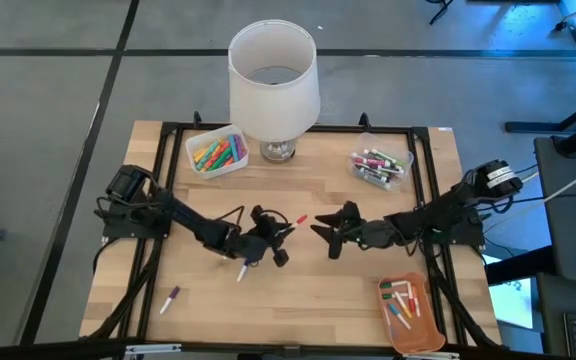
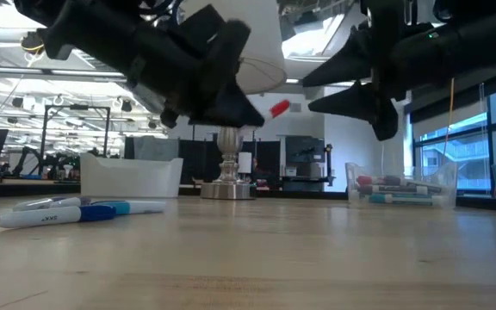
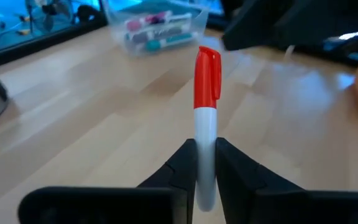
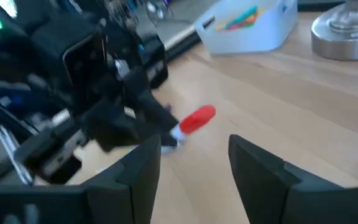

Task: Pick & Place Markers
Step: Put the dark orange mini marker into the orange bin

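The left gripper [image 1: 273,232] is raised above the middle of the wooden table [image 1: 298,300], its two fingers [image 3: 179,168] clamped on a white marker with a red cap [image 3: 207,118]. The capped end projects forward past the fingertips, pointing toward the right arm. The marker is clear of the table surface (the low view shows the red cap in the air, in front of the lamp).

The right gripper [image 1: 330,238] is also raised, just beside the red cap and facing it. Its fingers [image 4: 263,174] stand apart with nothing between them; the cap lies ahead of the gap, not touching either finger.

Other markers:
- One white and blue marker [image 2: 76,211] lies flat on the table near the front left corner; it appears to have a purple cap in the high view, though the colour is hard to confirm.
- A white bin [image 1: 192,150] at the back left holds orange, yellow and green markers.
- A clear bin [image 1: 405,165] at the back right holds markers with dark, pink and green caps.
- An orange tray [image 1: 420,335] at the front right holds several more.

A white-shaded lamp [image 1: 273,85] stands at the back centre, between the two bins.
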